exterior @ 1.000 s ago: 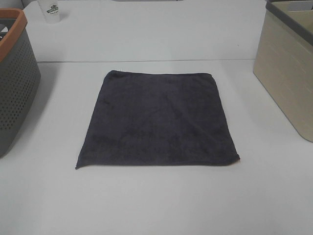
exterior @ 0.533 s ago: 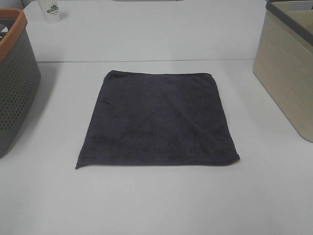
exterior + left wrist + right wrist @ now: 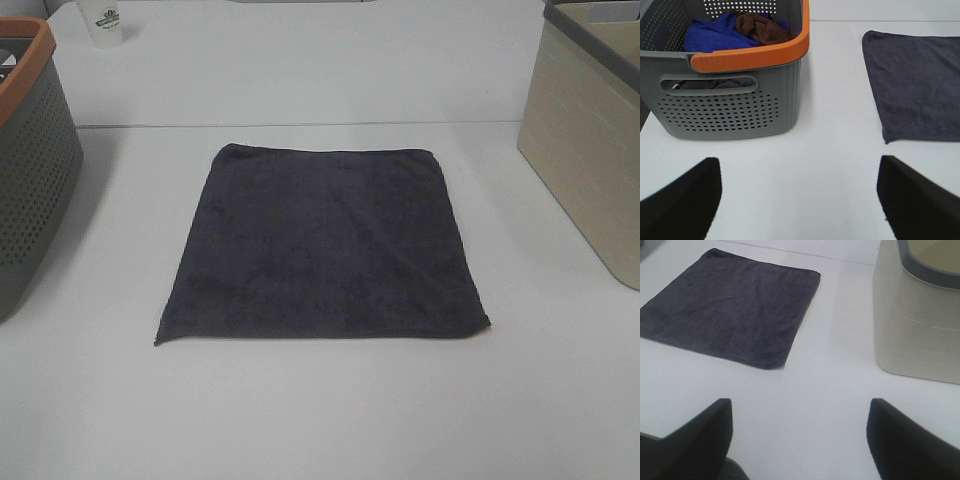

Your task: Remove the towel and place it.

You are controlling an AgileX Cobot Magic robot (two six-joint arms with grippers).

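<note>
The towel [image 3: 325,245], a dark charcoal-grey square cloth, lies spread flat on the white table in the middle of the exterior view. It also shows in the left wrist view as the towel [image 3: 917,82] and in the right wrist view as the towel [image 3: 732,307]. Neither arm appears in the exterior view. My left gripper [image 3: 797,200] stands open over bare table, short of the grey basket [image 3: 730,107] and apart from the towel. My right gripper [image 3: 800,440] is open too, over bare table between the towel's corner and the beige bin [image 3: 920,325]. Nothing is held.
The grey perforated basket [image 3: 30,170] with an orange rim stands at the left edge and holds blue and brown cloths [image 3: 735,30]. A beige bin [image 3: 590,140] with a dark rim stands at the right. A white cup [image 3: 103,22] sits at the far left back.
</note>
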